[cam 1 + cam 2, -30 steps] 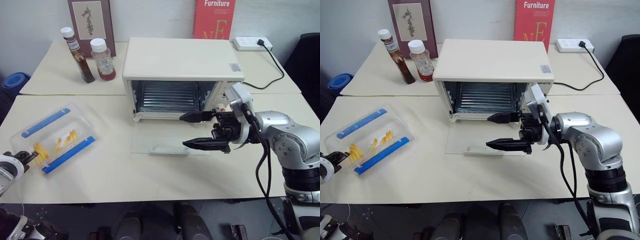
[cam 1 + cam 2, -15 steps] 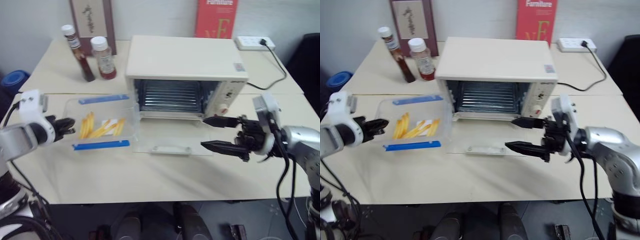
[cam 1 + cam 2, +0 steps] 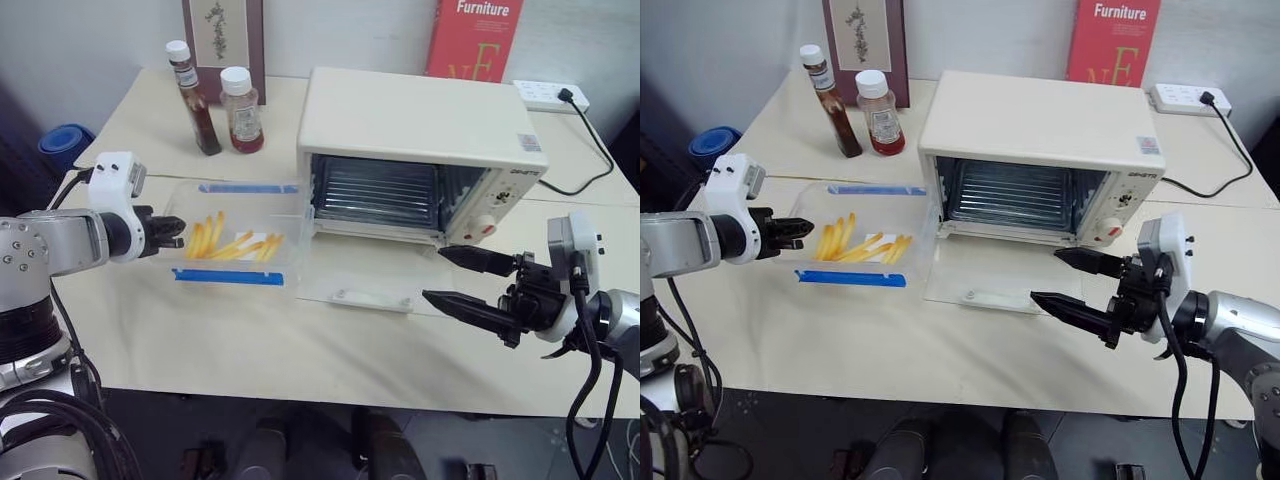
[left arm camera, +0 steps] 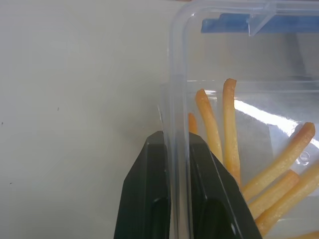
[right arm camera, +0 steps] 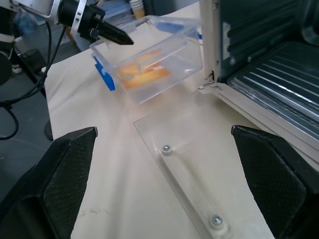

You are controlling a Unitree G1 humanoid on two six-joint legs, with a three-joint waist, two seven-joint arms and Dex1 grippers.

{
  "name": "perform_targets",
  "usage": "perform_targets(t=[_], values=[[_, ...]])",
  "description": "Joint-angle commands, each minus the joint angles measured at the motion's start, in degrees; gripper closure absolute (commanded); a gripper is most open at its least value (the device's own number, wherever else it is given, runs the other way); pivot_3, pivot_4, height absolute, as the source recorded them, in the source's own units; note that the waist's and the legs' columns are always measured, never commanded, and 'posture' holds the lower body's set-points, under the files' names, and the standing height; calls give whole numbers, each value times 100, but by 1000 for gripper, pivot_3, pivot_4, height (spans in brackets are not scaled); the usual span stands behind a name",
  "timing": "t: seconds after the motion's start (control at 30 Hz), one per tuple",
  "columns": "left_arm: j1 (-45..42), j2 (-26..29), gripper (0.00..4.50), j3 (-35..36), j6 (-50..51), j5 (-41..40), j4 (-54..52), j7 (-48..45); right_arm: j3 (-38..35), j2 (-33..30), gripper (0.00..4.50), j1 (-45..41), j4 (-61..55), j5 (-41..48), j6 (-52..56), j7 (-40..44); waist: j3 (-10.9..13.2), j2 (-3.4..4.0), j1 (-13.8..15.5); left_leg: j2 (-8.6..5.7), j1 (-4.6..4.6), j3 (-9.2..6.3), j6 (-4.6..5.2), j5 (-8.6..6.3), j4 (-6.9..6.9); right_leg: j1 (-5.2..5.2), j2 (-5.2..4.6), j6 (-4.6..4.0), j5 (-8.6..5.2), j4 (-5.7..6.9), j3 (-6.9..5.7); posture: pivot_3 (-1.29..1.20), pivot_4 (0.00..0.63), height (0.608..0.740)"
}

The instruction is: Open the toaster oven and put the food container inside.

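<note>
Plastic, clear and thin-walled, forms the food container (image 3: 238, 243), a shallow rectangular box with blue strips along its long edges and yellow-orange fry-like sticks lying loose inside; it sits raised at the left of the toaster oven (image 3: 420, 150), its right end just beside the oven's left front corner; the left hand (image 3: 176, 234) is clenched on the container's left wall, one black finger inside the rim and one outside, as the left wrist view shows with the transparent wall pinched between the fingers (image 4: 149, 199).

The toaster oven is a boxy cream-white body with a smooth flat top; its glass door (image 3: 365, 290) lies flat on the counter (image 3: 250, 340), folded down toward the near side, with a pale bar handle along its near edge; inside, a ribbed wire rack (image 3: 375, 195) of shiny metal spans the cavity; a white knob with a red mark (image 3: 488, 229) sits low on the right panel.

The right hand (image 3: 455, 278) hangs near the right end of the door, released, its two tapered black fingers spread wide and grasping nothing.

Far left, two red-brown bottles (image 3: 215, 105) with white caps stand upright before a framed picture (image 3: 223, 35); the counter is matte cream.
</note>
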Motion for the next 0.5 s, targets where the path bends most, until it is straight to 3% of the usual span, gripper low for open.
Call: perform_targets(t=[0.03,0.4,0.5], values=[[105,140,4412,275,-13,64,-170,-317,-87,-131,0,-102,-9,141,-153,42,0,0,-47,1,0,-1,1,-1,-2,-1,0,1,0,2,-1,0,150,740],[90,-326,4412,63,51,-864,-883,-163,76,-339,0,-253,263,55,-204,334,1,-1,-163,5,14,-9,14,4,-2,-1,1,6,3,35,-6,0,150,740],[-236,-1062,4412,-55,51,-680,-768,390,-51,-368,0,-31,154,50,-212,319,2,-2,-141,4,16,-12,17,8,0,4,1,15,7,37,-7,0,150,740]])
